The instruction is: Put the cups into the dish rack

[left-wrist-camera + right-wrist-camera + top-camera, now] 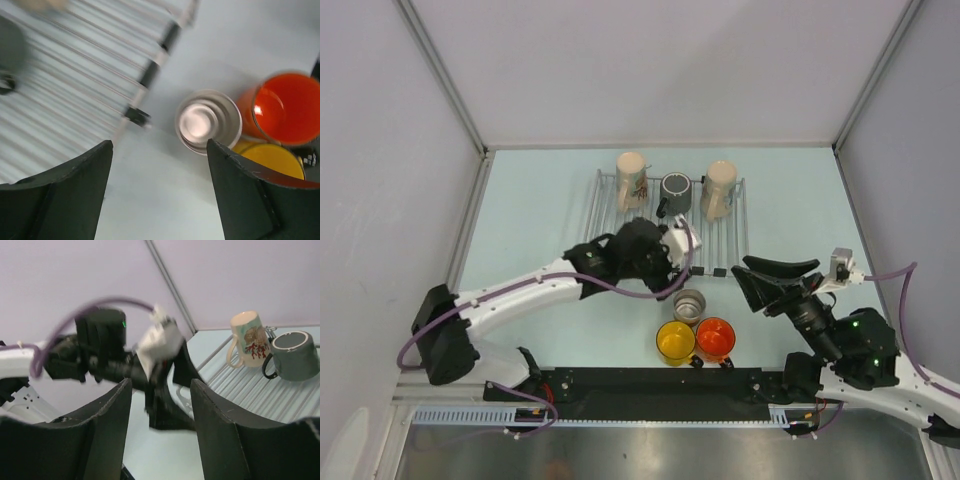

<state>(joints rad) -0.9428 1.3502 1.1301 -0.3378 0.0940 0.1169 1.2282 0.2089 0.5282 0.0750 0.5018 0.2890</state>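
Left arm (520,290) stretches from lower left to frame centre. The left gripper (160,145) is spread wide and empty, near the steel cup (689,305). The right gripper (161,385), at centre right, is spread and empty. Three cups sit on the rack (605,215) at upper centre. The yellow cup (675,342) and orange cup (716,339) stand on the table below it.

Steel cup (208,121) shiny metal; orange cup (280,107) glossy; dish rack (603,205) thin silver wire; left tool fingers (250,195) matt black.

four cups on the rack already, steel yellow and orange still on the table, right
Three, not four: the top view shows only the patterned cup, dark cup and plain cream cup on the rack. The rest is right.
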